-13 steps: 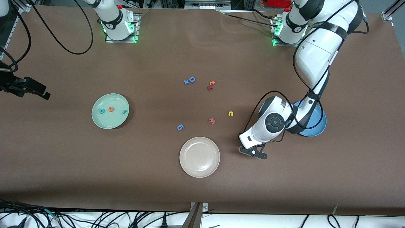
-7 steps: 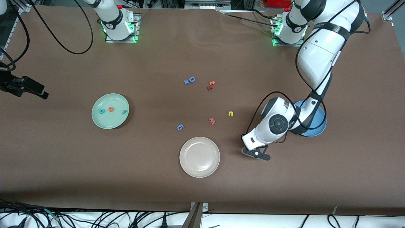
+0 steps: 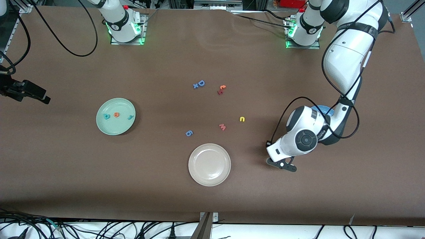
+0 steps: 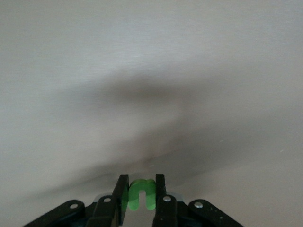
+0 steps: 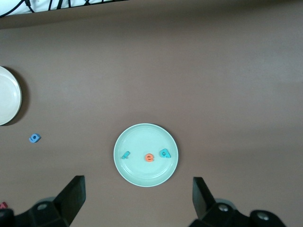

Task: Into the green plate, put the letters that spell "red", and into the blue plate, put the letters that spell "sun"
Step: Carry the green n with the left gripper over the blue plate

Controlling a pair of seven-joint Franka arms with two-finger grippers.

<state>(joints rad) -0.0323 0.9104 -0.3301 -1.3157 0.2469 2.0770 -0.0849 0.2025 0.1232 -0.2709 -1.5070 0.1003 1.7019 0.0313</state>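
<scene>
1. Over at the right arm's end of the table, the right gripper [image 5: 137,198] hangs in the air above the green plate [image 3: 101,124], its jaws spread wide and holding nothing; this arm waits.
2. Round, plain and pale mint, the green plate carries three tiny foam letters in a row: a teal "d" [image 3: 106,116], an orange "e" [image 3: 116,115] and a smaller teal "r" [image 3: 130,117], each apart from the next.
3. Toward the middle lie the loose letters: a blue "9" [image 3: 189,133], a blue "D" with a small "x" touching it [image 3: 199,84], a red and orange pair [image 3: 221,89] and a pink "w" [image 3: 222,126].
4. A cream-white plate [image 3: 209,164] sits nearest the front camera, near the blue "9" and the pink "w".
5. One yellow "n" [image 3: 242,119] lies alone on the brown table [image 3: 212,205], between the pink "w" and the left arm's wrist.
6. Low over bare table, the left gripper [image 4: 141,198] has its jaws pinching a small bright green "n" [image 4: 142,193], arch pointing outward.
7. Mostly hidden under the left arm's wrist and elbow, the blue plate [image 3: 323,109] shows only a sliver of medium-blue rim toward the left arm's end of the table.
8. Any other letter in the blue plate cannot be seen.
</scene>
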